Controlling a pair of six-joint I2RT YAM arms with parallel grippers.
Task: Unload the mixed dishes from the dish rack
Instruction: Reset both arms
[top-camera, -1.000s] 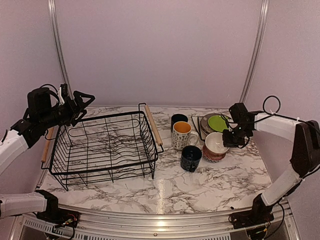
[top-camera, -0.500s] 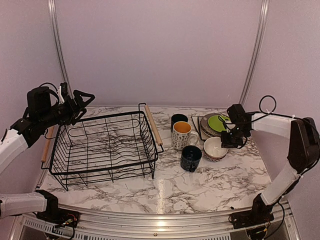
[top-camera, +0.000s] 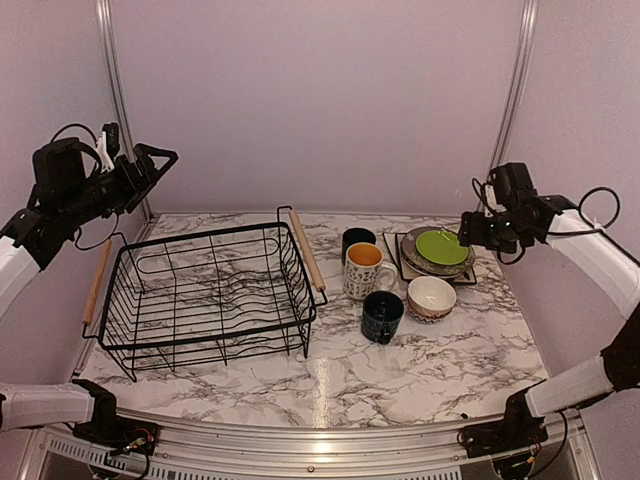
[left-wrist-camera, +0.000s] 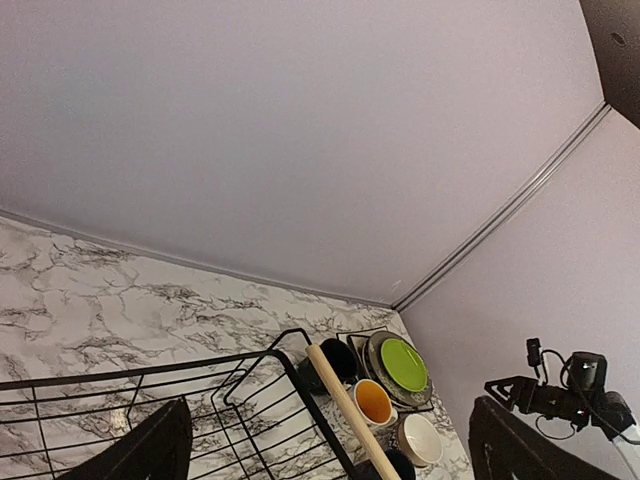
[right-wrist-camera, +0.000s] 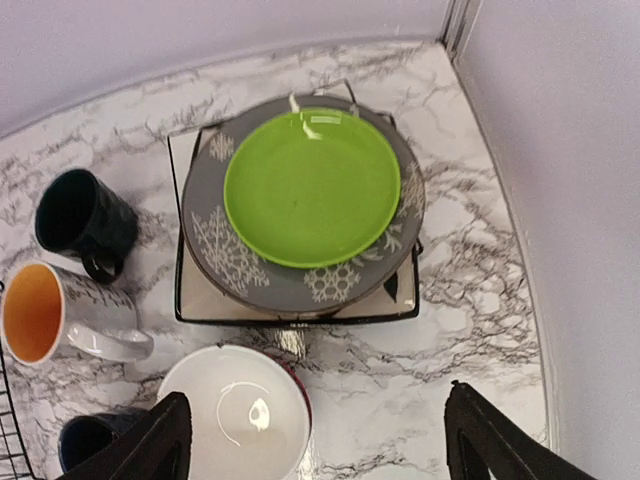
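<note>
Marble-patterned tabletop (top-camera: 400, 372) carries a large black wire dish rack (top-camera: 210, 236) at the left. Well right of it, a lime-green plate (right-wrist-camera: 311, 186) tops a grey round plate (right-wrist-camera: 225, 258) on a square cream plate (right-wrist-camera: 196, 300). Beside them are three ceramic mugs (top-camera: 363, 270) and two stacked bowls, the top one white-lined. The left claw (left-wrist-camera: 330, 402) and right claw (right-wrist-camera: 318, 395) hang high, spread wide, holding nothing.

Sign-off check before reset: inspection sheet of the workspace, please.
Surface: marble-pattern table, no spills seen.
Job's things: dish rack empty; lime-green plate on grey plate on square plate; two stacked bowls, dark mug, orange-lined mug and dark-blue mug stand beside the stack.
Clutter: nothing seen.
Grippers: left gripper and right gripper raised, fingers open, empty.
Cables: black cable looped at each wrist, clear of dishes.
Surroundings: plain walls, metal corner rail.
</note>
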